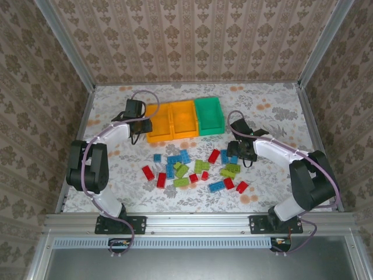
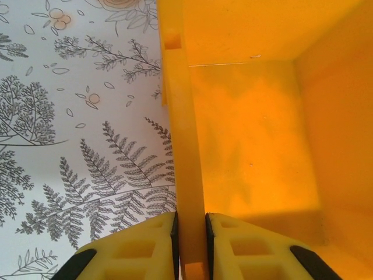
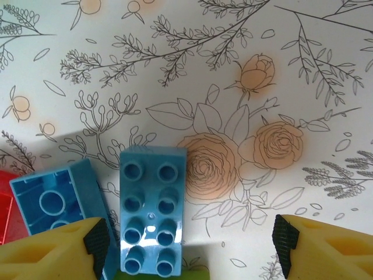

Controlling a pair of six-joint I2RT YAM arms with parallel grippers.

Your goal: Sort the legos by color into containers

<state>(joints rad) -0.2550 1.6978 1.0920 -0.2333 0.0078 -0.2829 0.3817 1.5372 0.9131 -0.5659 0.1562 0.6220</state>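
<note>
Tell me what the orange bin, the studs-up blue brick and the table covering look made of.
The orange bin: likely moulded plastic, satin, slightly translucent; light glows through its walls. The blue brick: hard glossy plastic; highlights glint on its studs. The table covering: matte floral-printed sheet; paper, vinyl or cloth, cannot tell.

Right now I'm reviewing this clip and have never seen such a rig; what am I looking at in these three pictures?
Two robot arms are bolted at the near edge of the table. The overhead picture shows both, two orange bins, a green bin and loose red, blue and lime bricks. The other pictures come from cameras on each wrist. The left end effector is clamped shut on the side wall of the leftmost orange bin. The right end effector hangs open over a blue brick, studs up, holding nothing.
</note>
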